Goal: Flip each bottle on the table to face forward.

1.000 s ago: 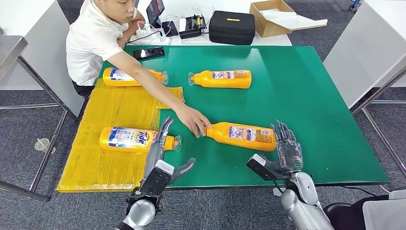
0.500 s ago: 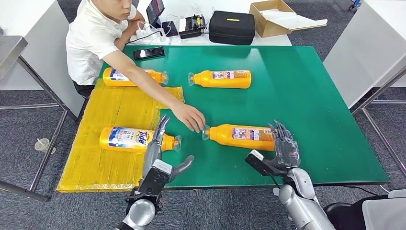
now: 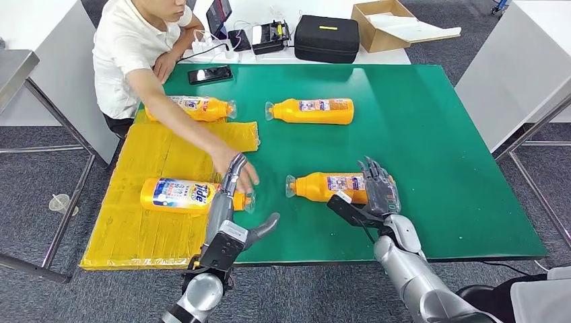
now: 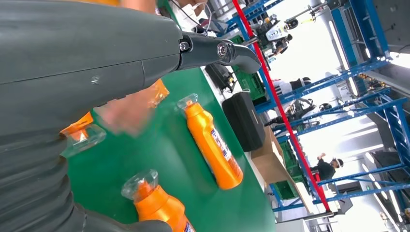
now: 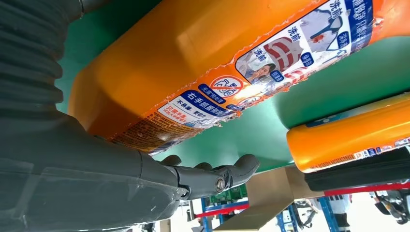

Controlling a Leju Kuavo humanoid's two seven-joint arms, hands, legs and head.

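Right hand [image 3: 379, 193] lies against near-right bottle's [image 3: 328, 186] base.

We see two silver arms, each ending in a many-fingered hand: the left hand [image 3: 227, 202] and the right hand [image 3: 378, 194] have dark grey fingers and black block-shaped wrist housings. Up close, each wears a grey ribbed cover [image 5: 29, 58], and the thick grey index finger shows small silver screws at its joints.
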